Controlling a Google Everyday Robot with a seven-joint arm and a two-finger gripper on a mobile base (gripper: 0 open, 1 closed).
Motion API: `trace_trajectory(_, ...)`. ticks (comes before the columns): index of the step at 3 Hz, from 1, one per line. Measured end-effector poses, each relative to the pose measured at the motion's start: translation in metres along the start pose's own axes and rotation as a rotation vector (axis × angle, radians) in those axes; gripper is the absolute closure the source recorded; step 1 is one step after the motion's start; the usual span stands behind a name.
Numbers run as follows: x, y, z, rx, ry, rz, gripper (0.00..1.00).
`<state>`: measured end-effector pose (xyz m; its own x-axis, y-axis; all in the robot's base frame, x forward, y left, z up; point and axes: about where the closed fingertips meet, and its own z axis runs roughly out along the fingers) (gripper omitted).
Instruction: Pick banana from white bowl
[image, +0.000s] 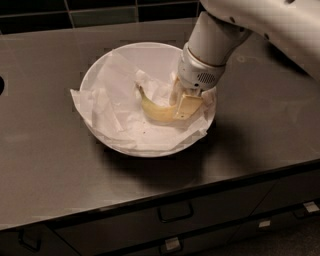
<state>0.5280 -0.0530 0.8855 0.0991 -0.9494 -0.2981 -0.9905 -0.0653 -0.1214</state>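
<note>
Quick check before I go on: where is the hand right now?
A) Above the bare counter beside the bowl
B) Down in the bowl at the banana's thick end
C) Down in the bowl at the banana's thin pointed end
B: the hand is inside the bowl, at the thick end of the banana, away from its pointed tip.

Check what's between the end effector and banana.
Nothing: camera view shows the end effector inside the paper-lined round white bowl, touching one end of the curved yellow banana.
</note>
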Motion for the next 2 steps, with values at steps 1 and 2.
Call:
trace_trajectory(1, 0.002, -0.003, -0.021, 0.070, -0.074, -0.019, 1.00)
trace_trajectory(2, -0.007, -0.001, -0.044, 0.120, -0.134, -0.060, 1.00)
